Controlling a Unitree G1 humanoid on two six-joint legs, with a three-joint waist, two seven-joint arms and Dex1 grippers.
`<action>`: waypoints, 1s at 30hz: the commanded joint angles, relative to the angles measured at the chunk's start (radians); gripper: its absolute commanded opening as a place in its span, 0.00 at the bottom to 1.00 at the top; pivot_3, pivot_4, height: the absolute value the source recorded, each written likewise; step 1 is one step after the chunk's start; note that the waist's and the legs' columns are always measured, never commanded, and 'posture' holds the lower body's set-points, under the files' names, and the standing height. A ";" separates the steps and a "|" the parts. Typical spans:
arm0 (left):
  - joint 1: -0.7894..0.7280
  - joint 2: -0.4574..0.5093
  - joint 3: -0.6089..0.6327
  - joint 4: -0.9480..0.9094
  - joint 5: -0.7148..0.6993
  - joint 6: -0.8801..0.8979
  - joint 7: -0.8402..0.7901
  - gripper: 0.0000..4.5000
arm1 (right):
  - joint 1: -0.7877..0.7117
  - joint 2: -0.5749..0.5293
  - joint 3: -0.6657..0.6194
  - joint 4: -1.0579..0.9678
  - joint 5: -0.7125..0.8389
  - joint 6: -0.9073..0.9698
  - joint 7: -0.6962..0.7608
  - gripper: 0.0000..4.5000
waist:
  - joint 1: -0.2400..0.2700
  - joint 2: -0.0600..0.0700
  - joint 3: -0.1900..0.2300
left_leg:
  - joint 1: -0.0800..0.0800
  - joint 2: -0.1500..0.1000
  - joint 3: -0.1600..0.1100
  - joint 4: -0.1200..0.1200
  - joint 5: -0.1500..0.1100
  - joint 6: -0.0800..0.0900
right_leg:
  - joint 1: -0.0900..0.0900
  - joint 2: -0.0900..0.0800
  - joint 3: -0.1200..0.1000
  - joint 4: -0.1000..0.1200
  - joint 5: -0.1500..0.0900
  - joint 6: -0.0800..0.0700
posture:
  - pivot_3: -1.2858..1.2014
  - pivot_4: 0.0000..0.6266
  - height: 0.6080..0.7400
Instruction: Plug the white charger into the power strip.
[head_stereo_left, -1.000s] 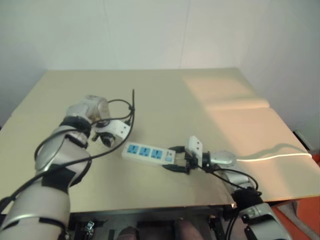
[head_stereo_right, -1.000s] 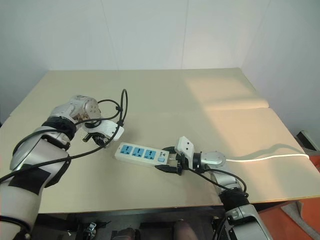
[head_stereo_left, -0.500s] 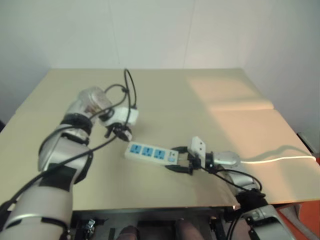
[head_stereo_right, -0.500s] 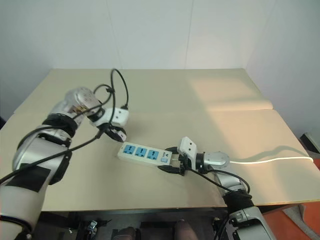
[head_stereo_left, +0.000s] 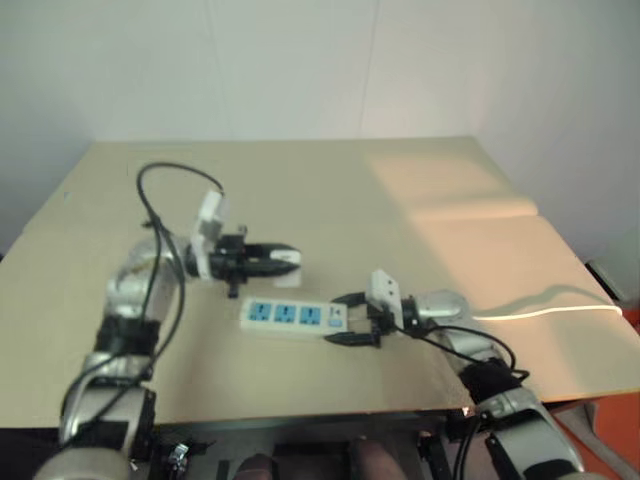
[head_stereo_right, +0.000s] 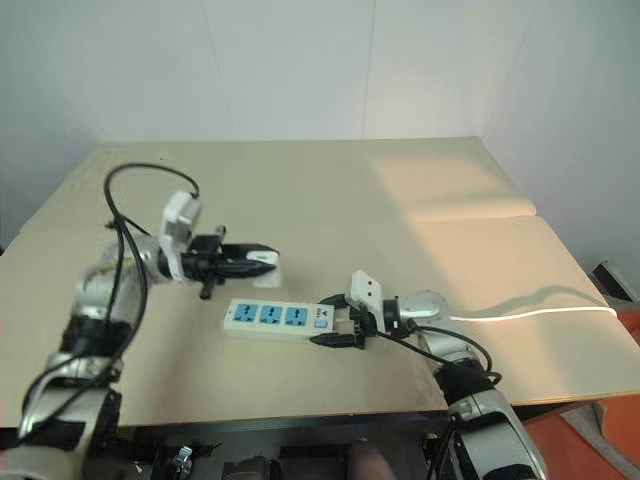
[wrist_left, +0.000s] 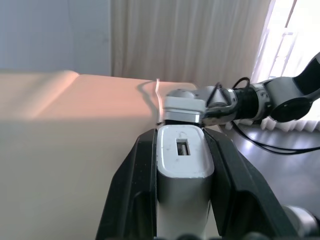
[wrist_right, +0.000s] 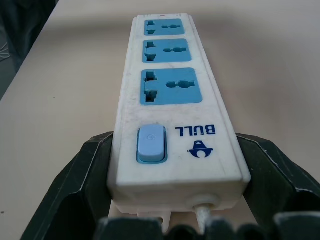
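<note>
The white charger (wrist_left: 182, 155) sits clamped between the two black fingers (wrist_left: 137, 185) of my left gripper (head_stereo_left: 285, 258), its slotted end face pointing up. That gripper lies level and points right, hovering well above the left part of the power strip (head_stereo_left: 290, 315). The strip is a white bar with three blue sockets (wrist_right: 170, 85) lying flat on the table. My right gripper (head_stereo_left: 350, 322) is shut on the strip's switch end, one finger (wrist_right: 85, 175) against each long side. The strip's thin white cord (head_stereo_left: 545, 305) trails off to the right.
The tan table (head_stereo_left: 400, 200) ends in a near edge (head_stereo_left: 300, 412) just below the strip and a right edge by the cord. A black cable loop (head_stereo_left: 150, 185) arches over my left wrist. A white wall stands behind the table.
My left arm swung its gripper from pointing down beside the strip's left end to lying level and pointing right above the strip, charger still in it. The right gripper has kept still.
</note>
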 joint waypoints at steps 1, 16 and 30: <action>0.040 -0.038 0.020 -0.074 -0.021 -0.031 0.047 0.23 | -0.003 0.019 0.031 0.010 -0.017 -0.021 0.014 0.76 | 0.000 0.000 0.000 | 0.000 0.000 0.000 0.000 0.000 0.000 | 0.000 0.000 0.000 0.000 0.000 0.000 | 0.52 0.24 1.00; 0.094 -0.062 -0.047 -0.005 0.042 -0.116 -0.021 0.23 | 0.014 0.038 0.045 -0.008 -0.029 -0.001 0.013 0.76 | -0.003 0.000 -0.001 | 0.002 0.000 0.001 -0.001 0.000 0.000 | 0.001 0.001 0.001 -0.001 0.000 0.000 | 0.52 0.24 1.00; 0.040 -0.046 -0.035 0.136 0.077 -0.179 -0.085 0.23 | 0.015 0.042 0.052 0.006 -0.038 -0.009 0.018 0.76 | -0.003 0.000 -0.001 | 0.002 0.000 0.001 -0.002 0.000 0.000 | 0.001 0.001 0.001 -0.001 0.000 0.000 | 0.52 0.24 1.00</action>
